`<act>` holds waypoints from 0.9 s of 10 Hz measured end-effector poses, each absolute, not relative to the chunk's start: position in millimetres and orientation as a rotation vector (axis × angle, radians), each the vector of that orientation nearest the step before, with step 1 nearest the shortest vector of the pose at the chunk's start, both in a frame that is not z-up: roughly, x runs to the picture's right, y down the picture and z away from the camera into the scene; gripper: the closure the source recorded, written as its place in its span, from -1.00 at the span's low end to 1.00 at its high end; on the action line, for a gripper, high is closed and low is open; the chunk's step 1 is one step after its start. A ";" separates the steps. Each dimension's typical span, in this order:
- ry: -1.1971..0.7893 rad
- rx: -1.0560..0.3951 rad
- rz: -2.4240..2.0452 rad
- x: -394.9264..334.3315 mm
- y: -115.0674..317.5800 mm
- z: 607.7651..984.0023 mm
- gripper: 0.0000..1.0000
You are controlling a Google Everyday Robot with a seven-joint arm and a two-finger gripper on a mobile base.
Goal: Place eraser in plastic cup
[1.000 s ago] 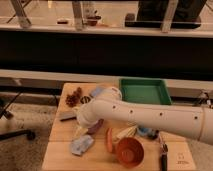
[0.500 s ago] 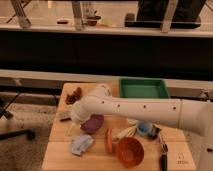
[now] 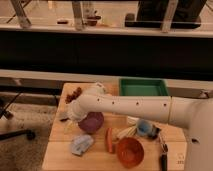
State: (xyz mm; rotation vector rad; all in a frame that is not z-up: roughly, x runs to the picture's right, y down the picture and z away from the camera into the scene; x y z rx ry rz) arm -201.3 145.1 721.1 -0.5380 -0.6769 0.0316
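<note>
My white arm reaches from the right across the wooden table (image 3: pixel 60 155) to its left edge. The gripper (image 3: pixel 66 116) is at the end of the arm, low over the left edge, next to a purple bowl (image 3: pixel 92 122). A small blue plastic cup (image 3: pixel 145 127) stands on the right side of the table, well apart from the gripper. I cannot make out the eraser; it may be hidden at the gripper.
A green tray (image 3: pixel 142 88) sits at the back right. An orange bowl (image 3: pixel 131 151), an orange carrot-like item (image 3: pixel 110 139), a blue cloth (image 3: pixel 81 144), a banana (image 3: pixel 127 132) and a black tool (image 3: pixel 162 156) lie at the front. A reddish-brown item (image 3: pixel 74 94) lies back left.
The arm has swung back and to the left, uncovering the purple bowl and blue cup. The gripper end has shifted slightly left toward the table's edge.
</note>
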 end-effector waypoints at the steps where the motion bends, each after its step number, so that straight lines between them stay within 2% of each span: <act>1: -0.674 -0.538 0.036 -203.6 143.9 724.6 -0.60; 9: -0.656 -0.547 0.045 -216.6 140.9 765.2 -0.60</act>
